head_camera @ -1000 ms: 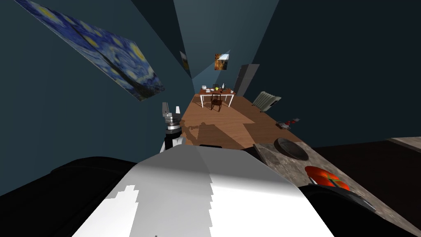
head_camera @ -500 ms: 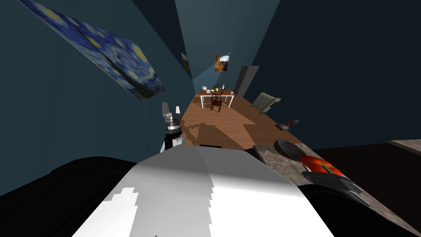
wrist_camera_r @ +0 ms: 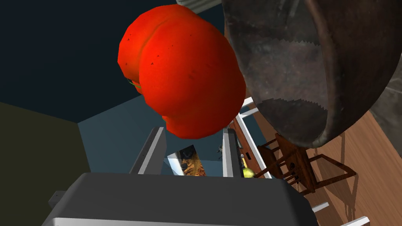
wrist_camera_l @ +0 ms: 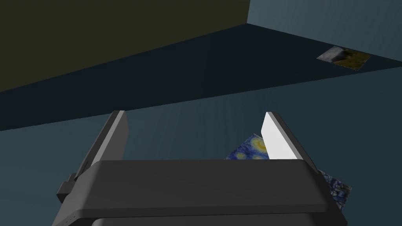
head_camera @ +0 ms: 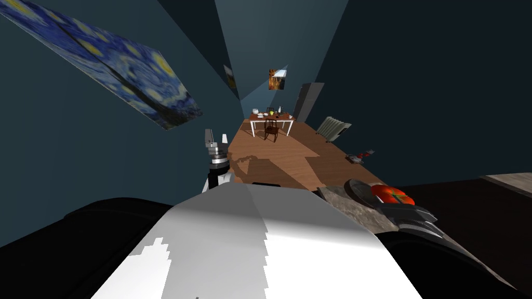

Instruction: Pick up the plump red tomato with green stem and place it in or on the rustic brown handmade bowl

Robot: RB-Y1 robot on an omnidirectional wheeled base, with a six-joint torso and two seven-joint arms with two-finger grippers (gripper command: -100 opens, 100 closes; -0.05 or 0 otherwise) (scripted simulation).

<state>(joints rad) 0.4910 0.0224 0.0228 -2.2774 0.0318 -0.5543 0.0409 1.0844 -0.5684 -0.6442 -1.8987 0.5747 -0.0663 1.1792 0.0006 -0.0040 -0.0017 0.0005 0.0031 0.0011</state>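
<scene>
The red tomato (head_camera: 392, 194) hangs just over the near rim of the dark brown bowl (head_camera: 357, 187), which stands on a mottled stone counter (head_camera: 345, 206). My right gripper (head_camera: 399, 203) is shut on the tomato from behind. In the right wrist view the tomato (wrist_camera_r: 184, 70) bulges above the fingers (wrist_camera_r: 229, 151), which press its lower sides, and the bowl (wrist_camera_r: 298, 70) lies right beside it. A trace of green shows on the tomato's far side. My left gripper (head_camera: 216, 137) is raised at the left of my chest, open and empty; its wrist view shows the gripper (wrist_camera_l: 196, 117) in front of a wall.
The counter runs along my right with a black area beyond it. Farther off, on the wooden floor, stand a white table with dishes (head_camera: 271, 119), a chair (head_camera: 270, 130), a radiator (head_camera: 331, 127) and a grey cabinet (head_camera: 307, 101). A large blue painting (head_camera: 104, 67) hangs on the left wall.
My right gripper has carried the tomato forward along the counter, from well short of the bowl to its near rim. The head view has shifted slightly. The left arm has kept still.
</scene>
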